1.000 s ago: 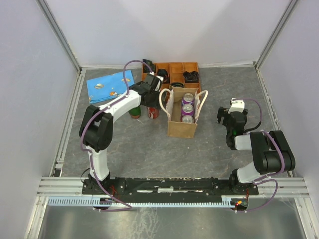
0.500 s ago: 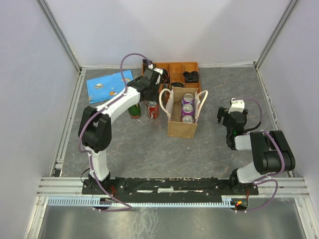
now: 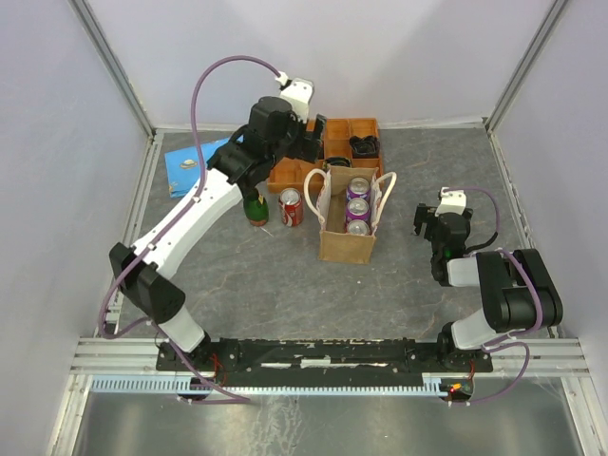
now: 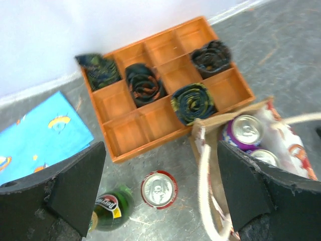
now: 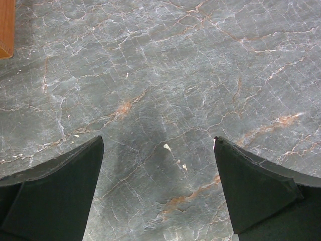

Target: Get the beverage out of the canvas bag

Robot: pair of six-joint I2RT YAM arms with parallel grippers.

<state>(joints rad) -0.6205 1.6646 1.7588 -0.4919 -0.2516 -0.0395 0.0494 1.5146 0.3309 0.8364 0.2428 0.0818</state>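
Far left of the counter (image 3: 266,275): a blue patterned cloth (image 3: 185,163) lies flat by the left wall. In front of it a green bottle (image 3: 255,209) stands upright. A red can (image 3: 290,206) stands just beside the bottle on its right, not touching it and clear of the bag.

Your left arm reaches up and over the left end of the orange tray (image 3: 366,126). Your left fingers (image 4: 75,186) are spread wide with nothing between them, well above the counter. The left wrist view looks down on the tray, the red can, the bottle and the near left part of the bag. Four tray compartments in that view hold dark rolled items; what they are cannot be told.

Centre: the canvas bag (image 3: 347,245) stands upright just in front of the tray, mouth open, with one cream handle (image 3: 312,190) hanging out on each side. The beverage is inside it: three purple cans (image 3: 358,206) in a single row, tops up, none lifted.

Right: your right arm sits folded low, well apart from the bag. Your right fingers (image 5: 55,196) are spread and hold nothing. Below them is bare grey marbled counter.
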